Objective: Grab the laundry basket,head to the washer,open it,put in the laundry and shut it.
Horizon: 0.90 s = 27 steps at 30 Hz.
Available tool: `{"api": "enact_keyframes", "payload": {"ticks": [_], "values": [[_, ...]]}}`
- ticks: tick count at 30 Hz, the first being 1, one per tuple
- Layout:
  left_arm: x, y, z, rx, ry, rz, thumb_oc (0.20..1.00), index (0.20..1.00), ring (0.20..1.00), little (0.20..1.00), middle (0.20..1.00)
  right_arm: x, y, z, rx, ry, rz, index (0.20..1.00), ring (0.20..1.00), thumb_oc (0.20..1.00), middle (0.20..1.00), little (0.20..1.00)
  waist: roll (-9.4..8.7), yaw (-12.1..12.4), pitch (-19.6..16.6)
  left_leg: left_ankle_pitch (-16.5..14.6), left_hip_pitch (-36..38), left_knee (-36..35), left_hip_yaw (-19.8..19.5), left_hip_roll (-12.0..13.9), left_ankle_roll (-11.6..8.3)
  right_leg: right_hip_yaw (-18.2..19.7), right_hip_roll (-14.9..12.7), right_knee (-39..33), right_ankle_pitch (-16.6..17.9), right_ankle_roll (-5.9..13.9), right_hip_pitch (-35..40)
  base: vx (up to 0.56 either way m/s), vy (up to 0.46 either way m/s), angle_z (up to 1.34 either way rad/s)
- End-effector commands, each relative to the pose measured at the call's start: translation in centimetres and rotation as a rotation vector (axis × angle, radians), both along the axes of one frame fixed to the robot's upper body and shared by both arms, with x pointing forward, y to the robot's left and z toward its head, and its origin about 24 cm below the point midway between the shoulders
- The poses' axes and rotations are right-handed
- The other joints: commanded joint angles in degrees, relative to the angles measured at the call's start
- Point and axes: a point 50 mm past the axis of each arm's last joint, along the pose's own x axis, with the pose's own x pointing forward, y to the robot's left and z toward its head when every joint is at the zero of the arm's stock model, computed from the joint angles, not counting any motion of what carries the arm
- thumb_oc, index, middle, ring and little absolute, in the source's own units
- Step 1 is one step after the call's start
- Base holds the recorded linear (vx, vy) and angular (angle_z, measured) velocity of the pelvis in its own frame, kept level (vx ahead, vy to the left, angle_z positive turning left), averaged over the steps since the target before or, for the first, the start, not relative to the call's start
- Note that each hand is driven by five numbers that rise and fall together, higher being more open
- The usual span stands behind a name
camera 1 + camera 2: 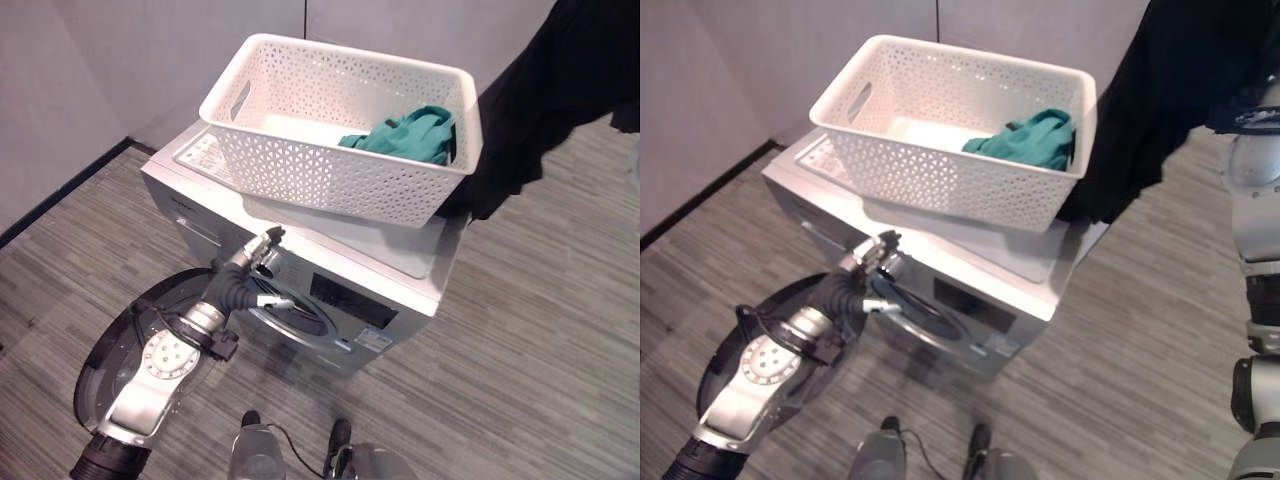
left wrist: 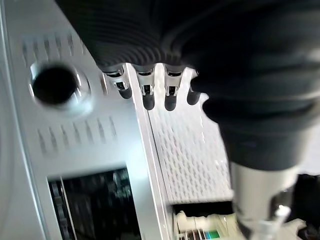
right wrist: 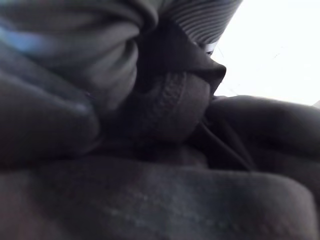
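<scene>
The white laundry basket [image 1: 330, 140] sits on top of your washer [image 1: 400, 275], with a teal garment [image 1: 410, 135] in its right end. A black garment [image 1: 560, 90] hangs at the upper right, just beside the basket's corner; your right hand is buried in the cloth, so you cannot tell its grip. Your left hand [image 1: 255, 255] rests at the washer's front edge by the control knob [image 2: 54, 85], fingers [image 2: 145, 92] spread open, holding nothing. The round door [image 1: 130, 350] stands open.
</scene>
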Motion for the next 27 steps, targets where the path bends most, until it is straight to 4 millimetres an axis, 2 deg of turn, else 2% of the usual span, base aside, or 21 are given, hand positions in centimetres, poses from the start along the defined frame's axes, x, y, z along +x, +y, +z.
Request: {"api": "enact_keyframes", "payload": {"ticks": [1, 3, 4, 5, 11, 17, 19, 20, 26, 27], "values": [[0.3, -0.6, 2.8, -0.002, -0.157, -0.022, 1.000, 1.000, 1.000, 1.000, 1.000, -2.5, 1.7, 5.0, -0.062, -0.216, 0.046, 0.200, 0.200, 0.200, 0.200, 0.200, -2.28, -0.7, -3.1, -2.1, -0.8, -1.8, -6.8, -1.9, -0.57, 4.9, -3.4, -6.8, -5.6, 5.18, 9.5, -0.15, 0.008, 0.35], [0.5, -1.2, 2.9, -0.006, -0.162, -0.041, 1.000, 1.000, 1.000, 1.000, 1.000, -2.2, 1.4, 5.4, -0.052, -0.212, 0.023, 0.200, 0.200, 0.200, 0.200, 0.200, -1.68, -1.8, -4.7, -0.7, 1.3, -4.9, -6.6, -0.4, -0.62, 4.2, -2.6, -7.2, -5.8, 5.09, 9.6, -0.09, 0.009, -0.08], [0.7, -1.4, 3.0, -0.009, -0.166, -0.044, 1.000, 1.000, 1.000, 1.000, 1.000, -2.2, 1.2, 5.6, -0.053, -0.213, 0.006, 0.200, 0.200, 0.200, 0.200, 0.200, -1.57, -2.2, -5.2, 1.0, 1.2, -5.1, -6.3, 0.2, -1.32, 4.0, -2.2, -7.4, -6.1, 4.75, 10.0, -0.08, 0.002, 0.13], [0.8, -1.4, 3.3, -0.006, -0.176, -0.043, 1.000, 1.000, 1.000, 1.000, 1.000, -2.4, 1.1, 5.9, -0.068, -0.215, -0.013, 0.200, 0.200, 0.200, 0.200, 0.200, -1.72, -2.5, -5.8, 1.2, 1.5, -5.1, -6.1, 0.4, -1.47, 4.1, -2.1, -7.6, -6.0, 4.73, 10.2, -0.03, 0.011, 0.25], [0.2, -2.0, 4.8, -0.041, -0.227, -0.104, 1.000, 1.000, 1.000, 1.000, 1.000, -2.5, 0.1, 7.1, -0.095, -0.202, -0.091, 0.200, 0.200, 0.200, 0.200, 0.200, -1.24, -3.2, -8.5, -0.4, 5.2, -6.0, -5.5, 1.3, -1.36, 5.4, -2.2, -8.5, -5.4, 5.29, 12.7, 0.03, 0.032, -0.21], [-1.2, -1.9, 6.1, -0.111, -0.264, -0.145, 1.000, 1.000, 1.000, 1.000, 1.000, -3.4, 0.6, 5.2, -0.206, -0.174, -0.111, 0.200, 0.200, 0.200, 0.200, 0.200, 0.56, -4.9, -9.0, -2.1, 7.6, -5.1, -4.4, 2.2, -1.13, 7.3, -2.1, -8.7, -5.5, 5.43, 14.5, 0.06, 0.018, -0.20], [-1.3, -1.9, 6.1, -0.109, -0.266, -0.145, 1.000, 1.000, 1.000, 1.000, 1.000, -3.5, 0.4, 4.6, -0.198, -0.166, -0.103, 0.200, 0.200, 0.200, 0.200, 0.200, 0.43, -5.0, -9.1, -2.3, 8.0, -5.1, -4.2, 2.3, -1.09, 7.5, -2.1, -8.8, -5.5, 5.50, 14.8, 0.04, 0.000, -0.19], [-1.4, -2.1, 6.3, -0.108, -0.277, -0.154, 1.000, 1.000, 1.000, 1.000, 1.000, -3.5, 0.6, 3.7, -0.188, -0.147, -0.066, 0.200, 0.200, 0.200, 0.200, 0.200, 0.41, -5.2, -9.4, -2.5, 8.6, -5.3, -4.0, 2.4, -1.19, 7.8, -2.2, -9.1, -5.3, 5.66, 15.3, 0.04, -0.010, -0.02], [0.2, -3.6, 7.0, -0.155, -0.282, -0.152, 1.000, 1.000, 1.000, 1.000, 1.000, -3.6, 1.9, 2.2, -0.179, -0.131, 0.031, 0.200, 0.200, 0.200, 0.200, 0.200, 0.64, -6.3, -9.4, -2.4, 9.2, -5.8, -2.8, 2.5, -1.93, 8.0, -2.7, -9.3, -5.2, 5.85, 15.8, 0.02, 0.005, -0.04], [1.1, -4.3, 7.0, -0.169, -0.262, -0.141, 1.000, 1.000, 1.000, 1.000, 1.000, -3.3, 2.9, 1.8, -0.175, -0.114, 0.092, 0.200, 0.200, 0.200, 0.200, 0.200, 0.89, -7.4, -9.9, -2.6, 9.9, -6.2, -2.1, 2.4, -1.96, 8.2, -3.0, -9.3, -4.9, 6.05, 15.6, -0.01, 0.036, -0.03]]}}
